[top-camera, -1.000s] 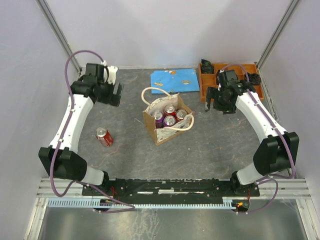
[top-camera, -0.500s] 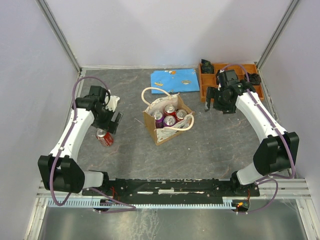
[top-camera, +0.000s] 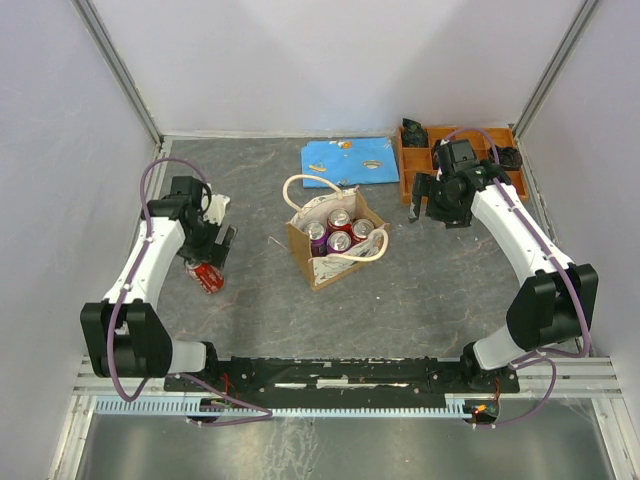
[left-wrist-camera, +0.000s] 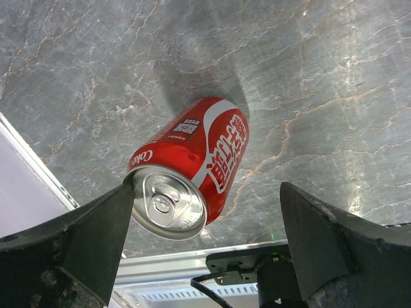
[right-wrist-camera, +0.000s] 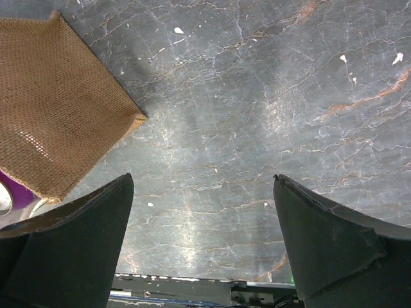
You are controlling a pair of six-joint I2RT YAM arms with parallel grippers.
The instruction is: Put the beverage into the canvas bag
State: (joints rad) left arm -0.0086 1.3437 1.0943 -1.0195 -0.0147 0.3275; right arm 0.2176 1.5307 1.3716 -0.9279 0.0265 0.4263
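A red cola can [left-wrist-camera: 192, 173] is shown standing on the table [top-camera: 420, 280] at left, between widely spread left fingers [left-wrist-camera: 96, 231]. The canvas bag [top-camera: 298, 238] is placed centrally. The right fingers [right-wrist-camera: 70, 231] are spread wide, gripping nothing.

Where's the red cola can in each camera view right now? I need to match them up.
Top external: the red cola can stands upright at lower left, left of the canvas bag.
Left wrist: centre of the picture.
Right wrist: not in it.
Shared landmark: the grey marbled table.
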